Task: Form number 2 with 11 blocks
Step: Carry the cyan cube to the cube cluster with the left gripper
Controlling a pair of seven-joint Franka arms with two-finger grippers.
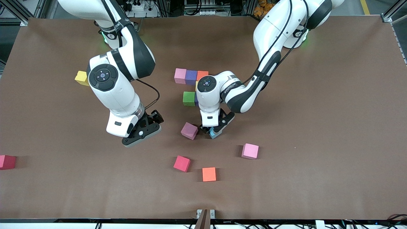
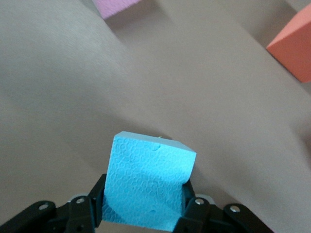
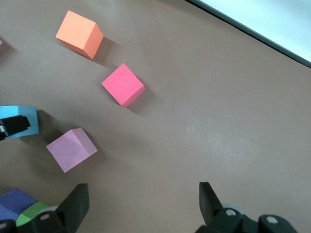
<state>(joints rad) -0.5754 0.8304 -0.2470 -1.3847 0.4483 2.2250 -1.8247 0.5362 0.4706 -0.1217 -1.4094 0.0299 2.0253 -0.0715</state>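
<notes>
The left end effector [image 1: 213,131] is seen closed on a light blue block [image 2: 148,183], which is gripped between its two fingers just above the counter [image 1: 318,133]; whether the block has left the surface cannot be told. Just beside it lies a mauve-pink block [image 1: 189,130], and nearer the front camera lie a deep pink block [image 1: 182,163], an orange block [image 1: 209,174] and a pale pink block [image 1: 250,151]. Farther from the camera, a row of pink [image 1: 180,75], purple [image 1: 191,77] and orange-red [image 1: 202,75] blocks is laid side by side, with a green block [image 1: 189,98] nearer the camera than that row; these are judged to be the start of the figure 2.

The right end effector [image 1: 142,132] is held with its fingers wide apart and empty, over bare counter toward the right arm's end, and that arm is waiting. A yellow block [image 1: 81,77] and a red block [image 1: 7,162] are set well apart from the others at that end.

The step in hand is judged to be the pick-up of the blue block. A lift and a carry toward the green block would be called for next, with square alignment before release.

No legible writing or brand is made out.
</notes>
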